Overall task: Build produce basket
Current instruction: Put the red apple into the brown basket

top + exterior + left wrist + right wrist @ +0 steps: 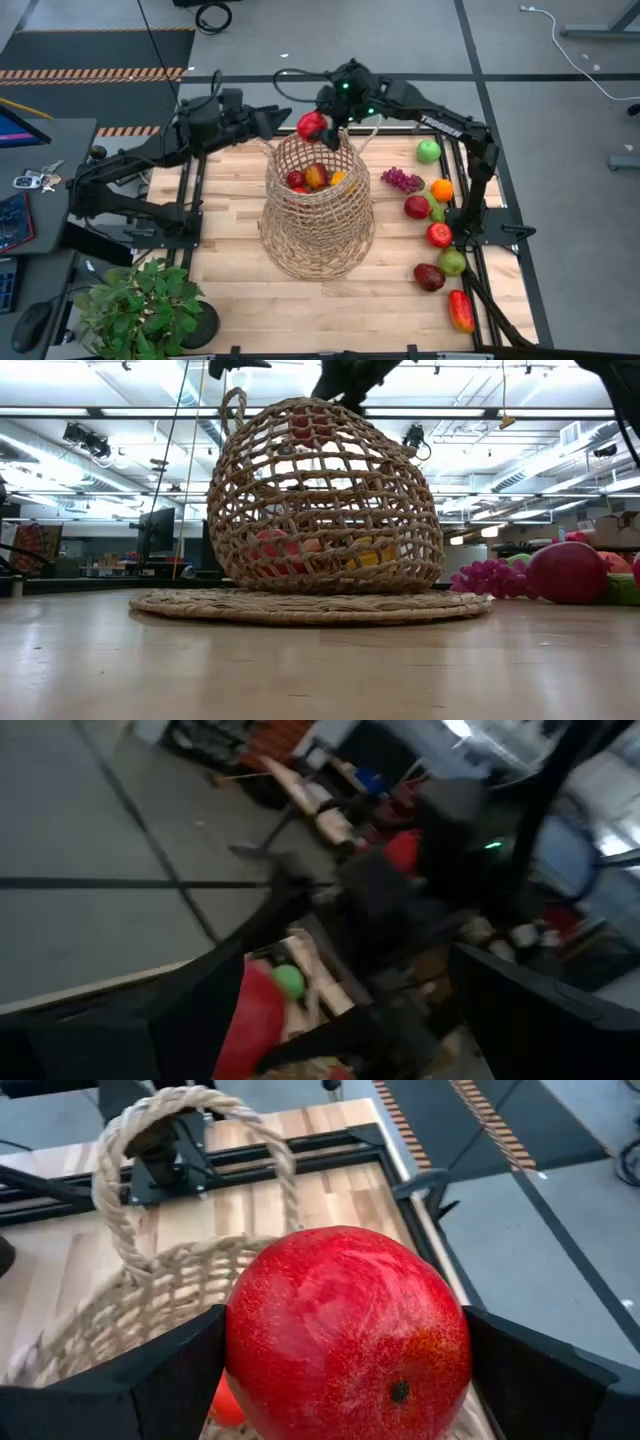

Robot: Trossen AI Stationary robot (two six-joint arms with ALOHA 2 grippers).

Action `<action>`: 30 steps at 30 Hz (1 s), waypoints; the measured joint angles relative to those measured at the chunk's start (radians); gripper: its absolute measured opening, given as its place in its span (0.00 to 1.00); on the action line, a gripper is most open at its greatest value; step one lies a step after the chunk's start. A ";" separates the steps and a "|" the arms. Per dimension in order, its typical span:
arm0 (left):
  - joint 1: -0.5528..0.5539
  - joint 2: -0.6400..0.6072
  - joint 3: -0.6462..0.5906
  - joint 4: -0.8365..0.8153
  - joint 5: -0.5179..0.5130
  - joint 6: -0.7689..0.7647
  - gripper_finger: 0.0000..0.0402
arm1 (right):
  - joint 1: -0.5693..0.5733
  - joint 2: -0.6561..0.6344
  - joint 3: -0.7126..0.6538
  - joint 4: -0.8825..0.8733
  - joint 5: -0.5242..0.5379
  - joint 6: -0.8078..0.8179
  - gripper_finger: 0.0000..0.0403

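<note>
The step in hand looks like dropping fruit into the tall tan open-weave wicker basket, which stands mid-worktop with a few pieces already inside. To do it well, I'd centre the round red speckled toy fruit over the mouth, clear of the loop handle, before letting go. The right pincer, spread wide, grips that fruit just above the rim. The left pincer hovers beside the rim; it is spread wide too.
</note>
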 joint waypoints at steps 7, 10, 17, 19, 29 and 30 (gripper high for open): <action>0.068 0.079 0.088 -0.048 0.055 -0.031 0.89 | -0.040 -0.061 0.000 -0.044 -0.099 0.029 0.97; 0.102 0.135 0.124 -0.048 0.168 -0.084 0.89 | -0.039 -0.065 0.000 -0.043 -0.158 0.006 0.97; 0.126 0.296 0.264 -0.238 0.262 -0.023 0.89 | -0.035 -0.061 -0.031 -0.027 -0.208 -0.042 0.97; 0.127 0.327 0.300 -0.301 0.260 0.014 0.89 | -0.042 -0.059 -0.038 -0.040 -0.207 -0.035 0.97; 0.111 0.378 0.337 -0.439 0.261 0.085 0.89 | -0.058 -0.058 -0.050 -0.054 -0.276 -0.040 0.97; 0.111 0.378 0.337 -0.450 0.262 0.091 0.89 | -0.058 -0.057 -0.050 -0.058 -0.282 -0.050 0.97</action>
